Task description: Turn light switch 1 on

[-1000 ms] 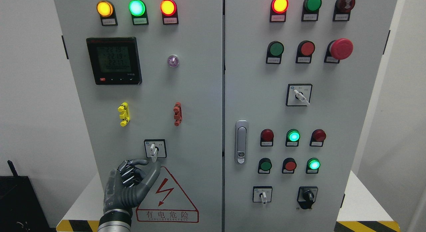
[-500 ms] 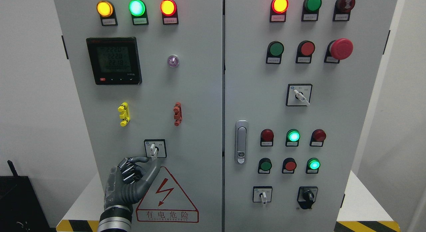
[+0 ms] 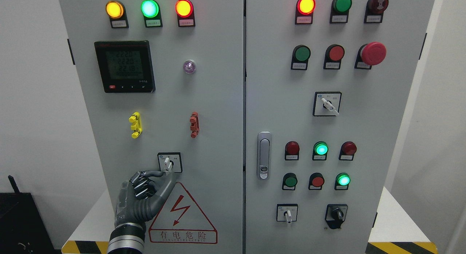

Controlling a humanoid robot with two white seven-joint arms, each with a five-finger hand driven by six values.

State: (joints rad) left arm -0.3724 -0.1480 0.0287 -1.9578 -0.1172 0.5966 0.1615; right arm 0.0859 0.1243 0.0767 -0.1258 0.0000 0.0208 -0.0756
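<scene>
A small rotary switch [image 3: 169,162] with a white lever sits low on the left cabinet door [image 3: 218,101], its lever pointing down. My left hand [image 3: 166,175] rises from the lower left, just under that switch. Its index fingertip [image 3: 160,173] reaches toward the lever's lower end from the left. The thumb [image 3: 170,181] stands up below and slightly right of the lever. The other fingers are curled into the palm. Nothing is gripped; I cannot tell whether the index tip touches the lever. My right hand is out of view.
The left door carries three lit lamps [image 3: 149,8], a black meter [image 3: 125,66], yellow [image 3: 135,125] and red [image 3: 194,124] clips and a red warning triangle [image 3: 182,214]. The right door has a handle [image 3: 264,155], a red mushroom button [image 3: 372,53], several buttons and further rotary switches [image 3: 327,104].
My left hand has barely moved, index and thumb still close to the lever's lower end. The lever keeps its position. The meter digits changed.
</scene>
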